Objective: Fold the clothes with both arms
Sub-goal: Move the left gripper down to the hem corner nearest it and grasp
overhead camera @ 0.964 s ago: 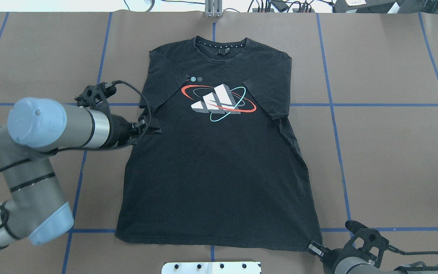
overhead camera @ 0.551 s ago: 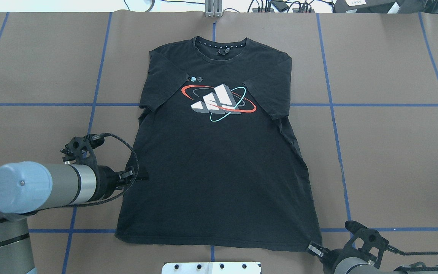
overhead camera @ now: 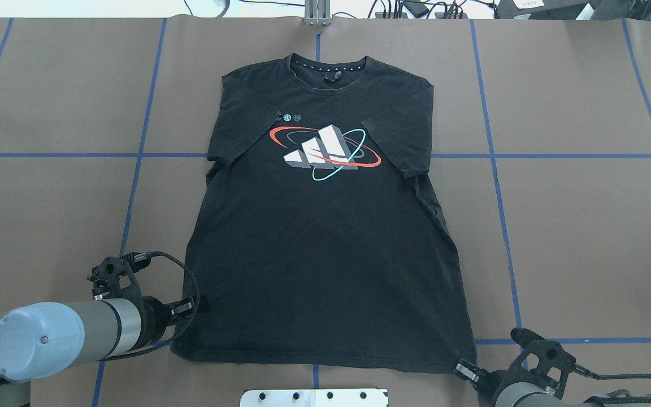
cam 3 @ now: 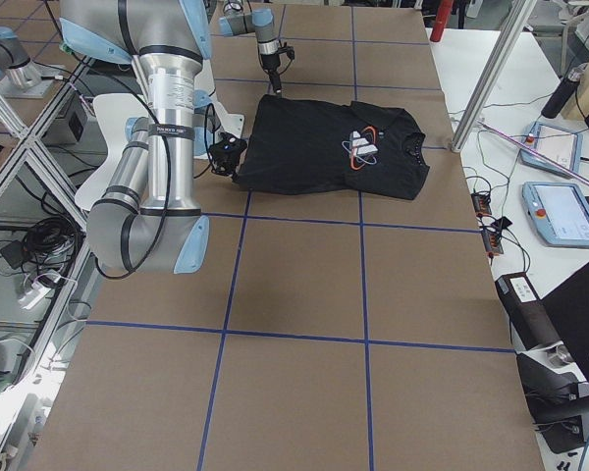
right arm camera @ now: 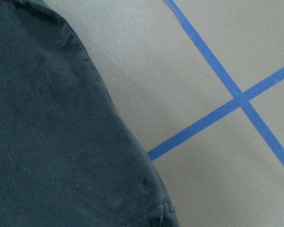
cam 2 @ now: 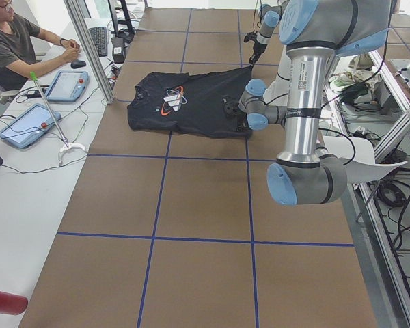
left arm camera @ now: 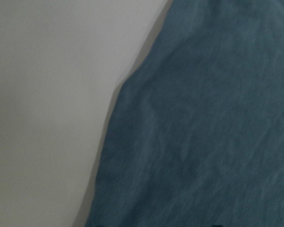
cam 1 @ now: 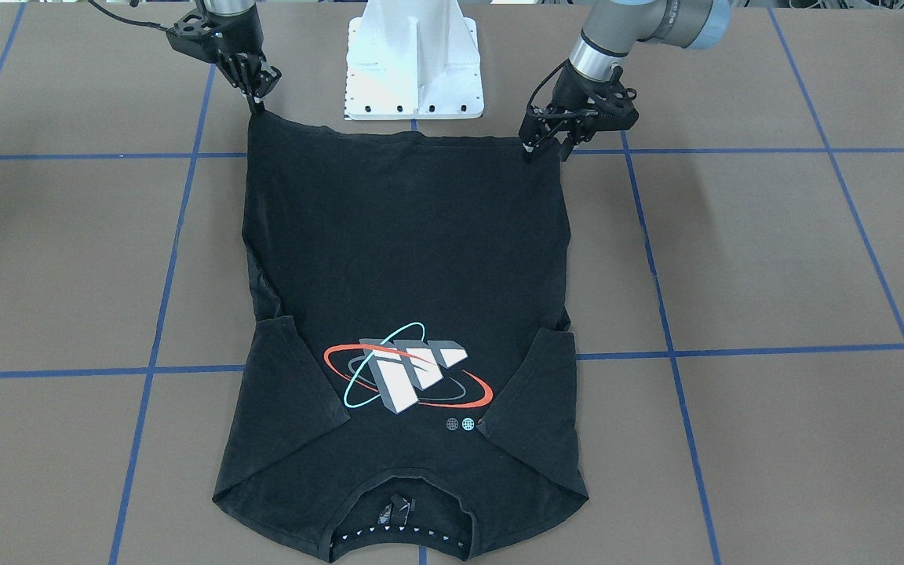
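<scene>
Jaws of left gripper (cam 1: 548, 147) seen apart, at hem corner of black T-shirt (overhead camera: 325, 254). Jaws of right gripper (cam 1: 255, 102) appear pinched on opposite hem corner. T-shirt laid flat, graphic up, collar far from robot. Both layers to be caught by left jaws, then corners raised evenly. Wrists held low, fingers angled down.
</scene>
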{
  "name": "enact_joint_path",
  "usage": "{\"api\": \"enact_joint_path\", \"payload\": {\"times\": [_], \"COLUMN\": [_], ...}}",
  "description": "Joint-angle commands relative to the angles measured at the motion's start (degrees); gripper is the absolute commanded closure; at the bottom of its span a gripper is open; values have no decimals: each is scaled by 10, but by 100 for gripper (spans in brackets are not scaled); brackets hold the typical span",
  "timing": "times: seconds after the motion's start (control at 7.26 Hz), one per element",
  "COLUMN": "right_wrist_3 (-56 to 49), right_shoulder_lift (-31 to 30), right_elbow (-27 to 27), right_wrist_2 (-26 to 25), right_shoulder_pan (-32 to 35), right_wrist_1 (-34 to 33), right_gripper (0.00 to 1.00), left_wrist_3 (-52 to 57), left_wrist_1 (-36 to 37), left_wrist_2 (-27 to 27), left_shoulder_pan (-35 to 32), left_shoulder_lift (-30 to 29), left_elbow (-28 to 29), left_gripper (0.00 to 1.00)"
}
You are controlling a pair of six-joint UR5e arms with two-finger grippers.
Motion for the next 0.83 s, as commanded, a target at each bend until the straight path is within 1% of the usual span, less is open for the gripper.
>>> {"api": "enact_joint_path", "payload": {"times": [0.0, 0.28, 0.41, 0.69], "right_wrist_3": [0, 0, 0, 0], "right_shoulder_lift": [2, 3, 2, 3], "right_elbow": [-1, -1, -1, -1], "right_wrist_2": [0, 0, 0, 0], "right_shoulder_pan": [-2, -2, -1, -2], "right_wrist_1": [0, 0, 0, 0], "right_gripper": [100, 100, 100, 100], "left_wrist_3": [-25, -37, -43, -45], "left_wrist_1": [0, 0, 0, 1], "left_wrist_2": [2, 2, 2, 2], "left_shoulder_pan": [33, 43, 51, 52], "left_shoulder_lift": [16, 17, 17, 17], "left_elbow": [1, 5, 7, 8], "left_gripper": [24, 26, 31, 75]}}
